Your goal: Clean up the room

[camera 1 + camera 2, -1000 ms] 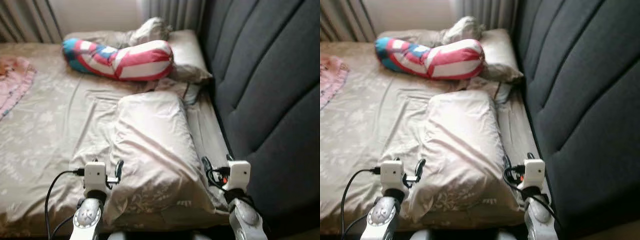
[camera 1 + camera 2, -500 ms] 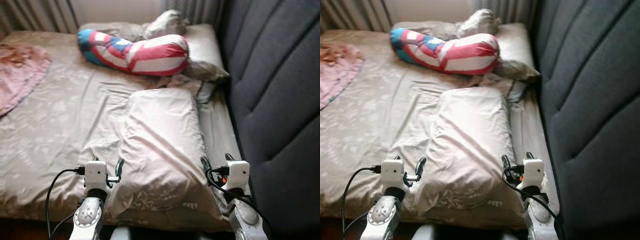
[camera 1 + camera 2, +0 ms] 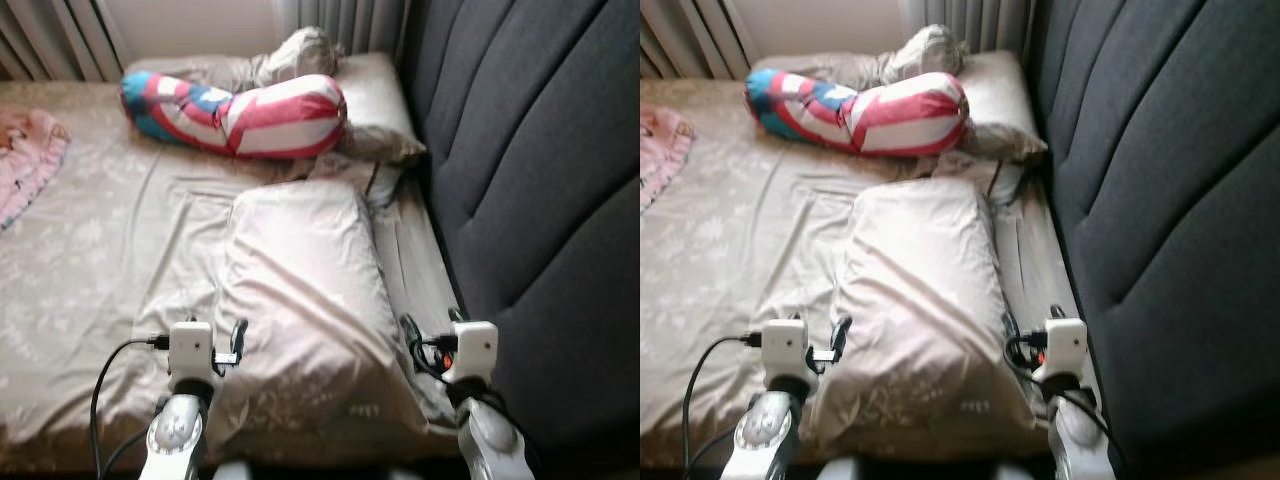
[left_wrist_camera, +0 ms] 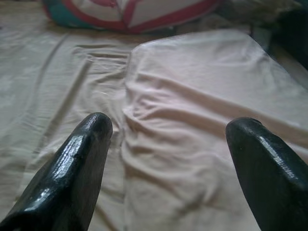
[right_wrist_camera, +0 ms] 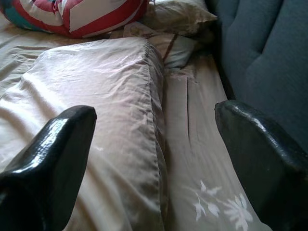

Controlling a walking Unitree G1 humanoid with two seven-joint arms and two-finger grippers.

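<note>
Both arms out low over the bed's (image 3: 80, 260) near edge — left gripper (image 4: 168, 159) and right gripper (image 5: 154, 159) flank the big beige pillow (image 3: 300, 290), fingers spread wide, clamped on nothing, touching nothing that I can see. Pillow lies lengthwise beside the dark headboard (image 3: 540, 170). Beyond it, the striped bolster (image 3: 240, 112) lies in front of a rumpled pillow (image 3: 375, 100), with a pink cloth (image 3: 25, 165) at the far left. Tidying looks barely begun — the bedding is still unsorted.
</note>
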